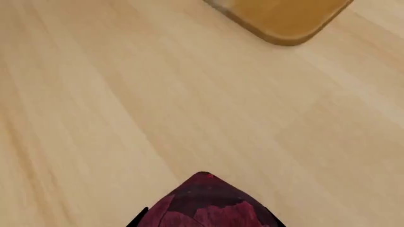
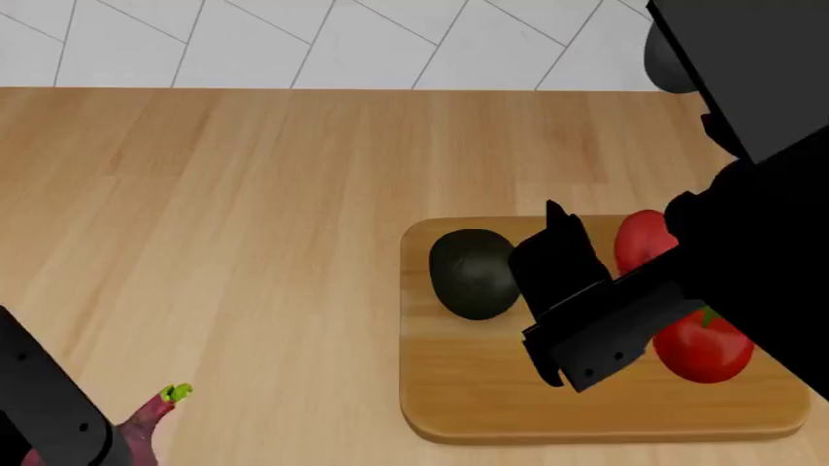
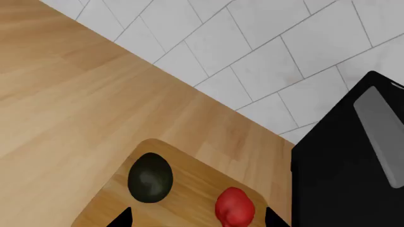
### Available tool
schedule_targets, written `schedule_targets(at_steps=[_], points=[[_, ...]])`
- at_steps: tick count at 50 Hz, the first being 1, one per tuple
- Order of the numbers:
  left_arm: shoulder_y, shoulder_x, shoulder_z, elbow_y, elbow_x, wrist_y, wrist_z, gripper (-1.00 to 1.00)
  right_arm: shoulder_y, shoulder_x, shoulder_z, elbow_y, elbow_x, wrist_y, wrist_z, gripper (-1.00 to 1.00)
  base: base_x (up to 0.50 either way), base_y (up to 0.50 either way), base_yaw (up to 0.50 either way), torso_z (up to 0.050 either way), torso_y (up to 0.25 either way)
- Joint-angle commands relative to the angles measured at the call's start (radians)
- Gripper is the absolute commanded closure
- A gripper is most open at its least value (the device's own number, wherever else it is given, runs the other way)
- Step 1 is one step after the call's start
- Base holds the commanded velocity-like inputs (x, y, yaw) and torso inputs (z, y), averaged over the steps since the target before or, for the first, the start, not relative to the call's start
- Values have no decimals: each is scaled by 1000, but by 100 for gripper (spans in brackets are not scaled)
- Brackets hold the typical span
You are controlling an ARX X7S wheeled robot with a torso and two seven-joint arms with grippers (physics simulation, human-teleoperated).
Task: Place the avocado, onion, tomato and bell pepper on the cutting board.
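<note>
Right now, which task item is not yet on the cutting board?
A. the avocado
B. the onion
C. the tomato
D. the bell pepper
B. The head view shows the avocado, tomato and bell pepper on the cutting board, while the onion is off it, at the left gripper.

A simulated home kitchen. A light wooden countertop (image 2: 233, 223) with visible plank grain fills most of the scene, and at its far edge rises a wall of pale grey-white tiles (image 2: 388, 39) laid diagonally. Near the right side of the counter lies a wooden cutting board (image 2: 467, 388) holding fresh produce: a dark avocado (image 2: 473, 272), a red tomato (image 2: 706, 349) and a red bell pepper (image 2: 638, 238)
</note>
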Motion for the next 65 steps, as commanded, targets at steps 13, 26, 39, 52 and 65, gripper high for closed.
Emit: schedule_targets(at_steps=[13, 26, 39, 52, 65], points=[[-37, 209, -89, -132, 120, 49, 127, 100, 20, 93, 57, -33, 9, 10, -2, -100, 0, 0, 0, 0, 0], [-76, 352, -109, -220, 179, 36, 219, 100, 22, 145, 71, -38, 8, 12, 7, -100, 0, 0, 0, 0, 0], [-108, 476, -112, -323, 223, 30, 273, 100, 16, 166, 78, -30, -13, 19, 3, -100, 0, 0, 0, 0, 0], [-104, 581, -116, -429, 243, 54, 310, 100, 18, 194, 90, -40, -1, 20, 12, -100, 0, 0, 0, 0, 0], [-86, 671, -115, -464, 250, 77, 321, 100, 32, 193, 97, -26, 18, 41, 31, -100, 0, 0, 0, 0, 0]])
